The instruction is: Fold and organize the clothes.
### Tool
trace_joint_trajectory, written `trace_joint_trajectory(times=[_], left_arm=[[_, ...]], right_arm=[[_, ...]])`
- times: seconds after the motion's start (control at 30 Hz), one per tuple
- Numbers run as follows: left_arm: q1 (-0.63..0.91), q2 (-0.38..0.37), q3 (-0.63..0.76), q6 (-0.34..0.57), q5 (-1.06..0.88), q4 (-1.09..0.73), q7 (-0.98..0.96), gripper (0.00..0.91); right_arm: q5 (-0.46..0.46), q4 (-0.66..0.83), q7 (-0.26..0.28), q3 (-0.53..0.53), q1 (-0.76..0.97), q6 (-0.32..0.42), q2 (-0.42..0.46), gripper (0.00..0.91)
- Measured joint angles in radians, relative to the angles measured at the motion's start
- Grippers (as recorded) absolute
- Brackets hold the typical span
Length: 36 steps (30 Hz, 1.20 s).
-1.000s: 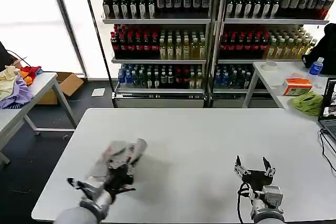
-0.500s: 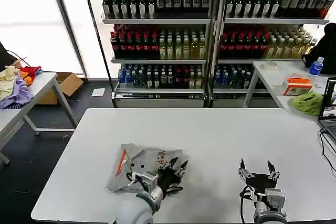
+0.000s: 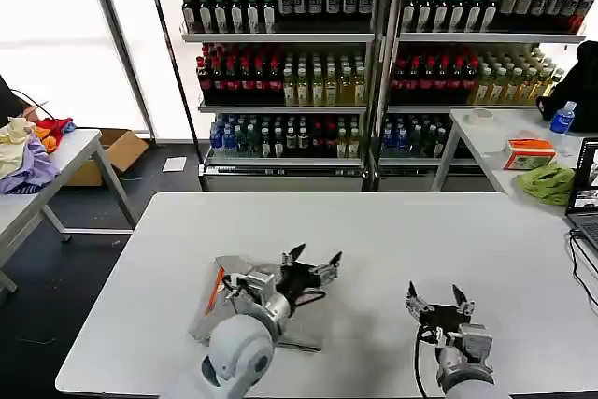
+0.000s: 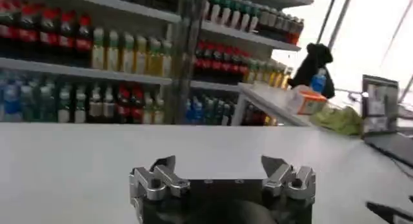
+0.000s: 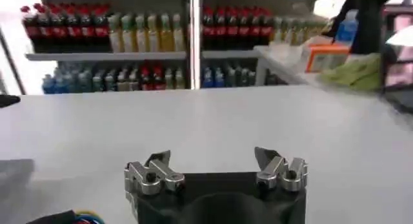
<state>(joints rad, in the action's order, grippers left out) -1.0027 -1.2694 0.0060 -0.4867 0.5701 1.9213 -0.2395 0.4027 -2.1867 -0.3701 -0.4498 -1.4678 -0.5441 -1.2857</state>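
A folded light grey shirt with an orange stripe lies on the white table at the front left, partly hidden under my left arm. My left gripper hovers just to the shirt's right, open and holding nothing; the left wrist view shows the left gripper with jaws wide apart over bare tabletop. My right gripper stands open near the front right of the table, nothing in it. In the right wrist view the right gripper has its jaws spread over bare table.
Shelves of bottles fill the background. A side table at the left carries yellow, purple and red garments. Another table at the right holds a bright green cloth, an orange box and a laptop.
My left gripper swung the shirt from the table's left edge toward the middle, laid it down, let go and moved on to the shirt's right. The right gripper shifted slightly left.
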Motion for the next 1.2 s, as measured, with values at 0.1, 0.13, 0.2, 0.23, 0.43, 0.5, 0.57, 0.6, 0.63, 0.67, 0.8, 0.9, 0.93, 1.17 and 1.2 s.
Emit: trace_joint_trajectory(times=[0.1, 0.13, 0.2, 0.23, 0.43, 0.5, 0.57, 0.6, 0.63, 0.67, 0.8, 0.9, 0.93, 1.17, 1.2], left_arm=[[-0.009, 0.039, -0.048, -0.013, 0.000, 0.019, -0.012, 0.907], [-0.015, 0.052, -0.066, -0.017, 0.000, 0.026, -0.015, 0.907], [-0.030, 0.080, -0.103, -0.022, 0.002, 0.042, -0.022, 0.907], [-0.037, 0.092, -0.120, -0.024, 0.003, 0.049, -0.024, 0.907], [-0.092, 0.142, -0.228, -0.036, 0.009, 0.088, -0.038, 0.907], [-0.109, 0.150, -0.258, -0.039, 0.009, 0.099, -0.040, 0.907], [-0.128, 0.156, -0.286, -0.041, 0.009, 0.110, -0.043, 0.907], [-0.137, 0.158, -0.298, -0.042, 0.009, 0.114, -0.043, 0.907], [-0.146, 0.160, -0.311, -0.042, 0.008, 0.118, -0.044, 0.907], [-0.155, 0.161, -0.321, -0.043, 0.008, 0.122, -0.044, 0.907], [-0.186, 0.164, -0.357, -0.047, 0.006, 0.138, -0.045, 0.907], [-0.207, 0.169, -0.380, -0.048, 0.006, 0.147, -0.045, 0.907], [-0.214, 0.171, -0.388, -0.048, 0.006, 0.150, -0.045, 0.907], [-0.259, 0.181, -0.432, -0.048, 0.006, 0.169, -0.041, 0.907], [-0.262, 0.183, -0.437, -0.049, 0.007, 0.170, -0.041, 0.907]], right_arm=[[0.072, 0.011, -0.011, 0.049, 0.031, -0.010, 0.011, 0.907], [0.096, 0.017, -0.017, 0.067, 0.043, -0.013, 0.016, 0.907], [0.149, 0.030, -0.034, 0.105, 0.067, -0.017, 0.025, 0.907], [0.176, 0.038, -0.042, 0.124, 0.080, -0.019, 0.030, 0.907], [0.321, 0.081, -0.084, 0.230, 0.152, -0.028, 0.059, 0.816], [0.362, 0.094, -0.092, 0.260, 0.175, -0.030, 0.068, 0.766], [0.395, 0.105, -0.097, 0.284, 0.194, -0.031, 0.075, 0.746], [0.411, 0.110, -0.100, 0.297, 0.204, -0.032, 0.078, 0.746], [0.426, 0.116, -0.102, 0.308, 0.213, -0.033, 0.082, 0.746], [0.439, 0.121, -0.103, 0.318, 0.222, -0.033, 0.085, 0.746], [0.481, 0.142, -0.107, 0.358, 0.259, -0.035, 0.090, 0.725], [0.503, 0.159, -0.109, 0.384, 0.286, -0.036, 0.088, 0.725], [0.510, 0.165, -0.109, 0.391, 0.293, -0.036, 0.088, 0.715], [0.538, 0.204, -0.118, 0.424, 0.337, -0.037, 0.081, 0.000], [0.540, 0.205, -0.118, 0.426, 0.340, -0.037, 0.082, 0.000]])
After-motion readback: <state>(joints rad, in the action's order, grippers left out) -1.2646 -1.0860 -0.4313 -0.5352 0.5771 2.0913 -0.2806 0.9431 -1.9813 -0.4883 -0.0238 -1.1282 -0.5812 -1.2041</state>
